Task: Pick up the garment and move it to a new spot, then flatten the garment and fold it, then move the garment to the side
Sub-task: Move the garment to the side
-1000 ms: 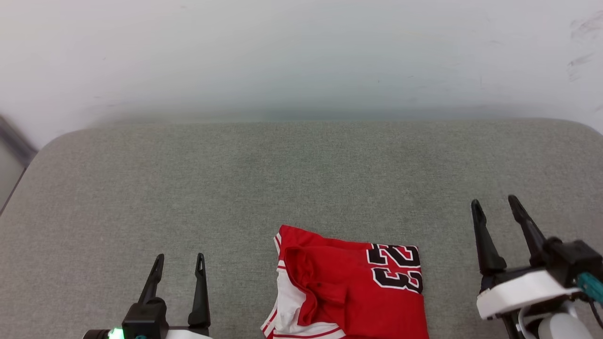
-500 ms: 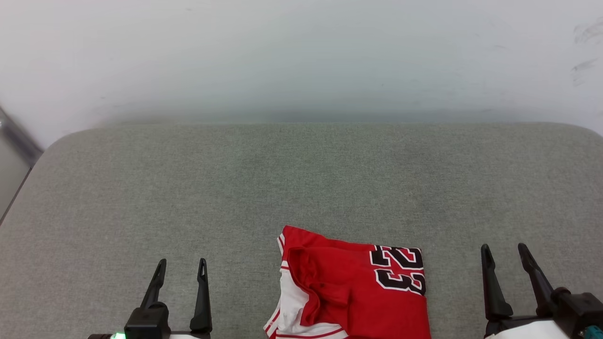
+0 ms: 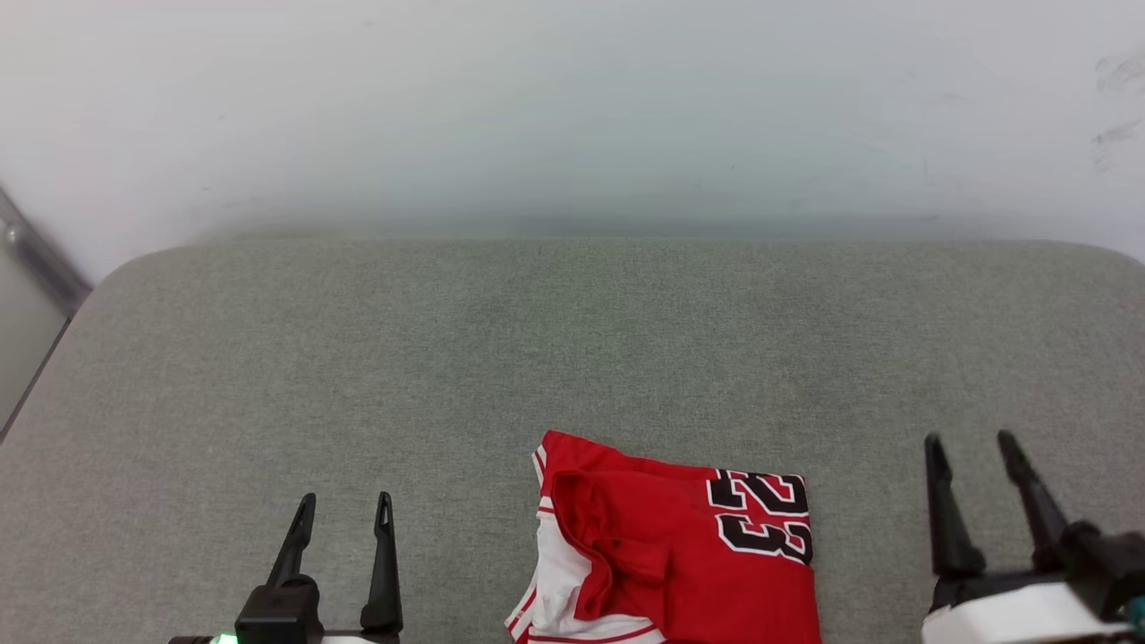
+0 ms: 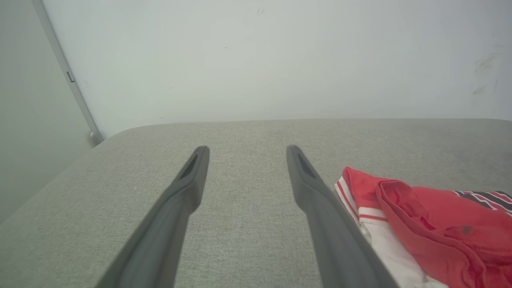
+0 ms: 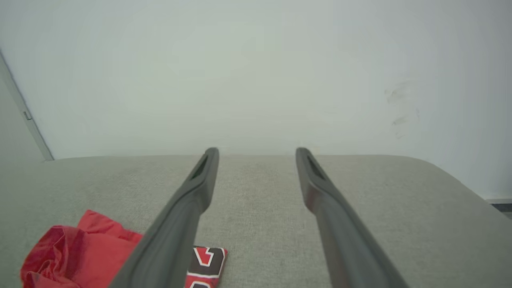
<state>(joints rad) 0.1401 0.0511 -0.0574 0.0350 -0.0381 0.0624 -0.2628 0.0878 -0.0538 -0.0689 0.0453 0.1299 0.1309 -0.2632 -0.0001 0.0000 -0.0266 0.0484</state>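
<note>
Although the grey cloth-covered table (image 3: 572,340) has most of its top bare, the work on it looks barely begun. The red shirt (image 3: 680,563) lies at the near edge, a little right of the middle, gathered into a compact, roughly square bundle. Its black "23" faces up at the bundle's far right corner, and a white sleeve and striped trim peek out along its left side. Despite that shape, I judge the picking up, flattening and folding to be still to come, as the left side is rumpled rather than crisp. Whether this spot counts as "the side" cannot be told, but the last move also remains.

The left end effector (image 3: 344,496) sits near the shirt's left side, fingers wide and holding nothing. The right end effector (image 3: 970,437) sits off the shirt's right side toward the table's right edge, likewise wide and empty.
</note>
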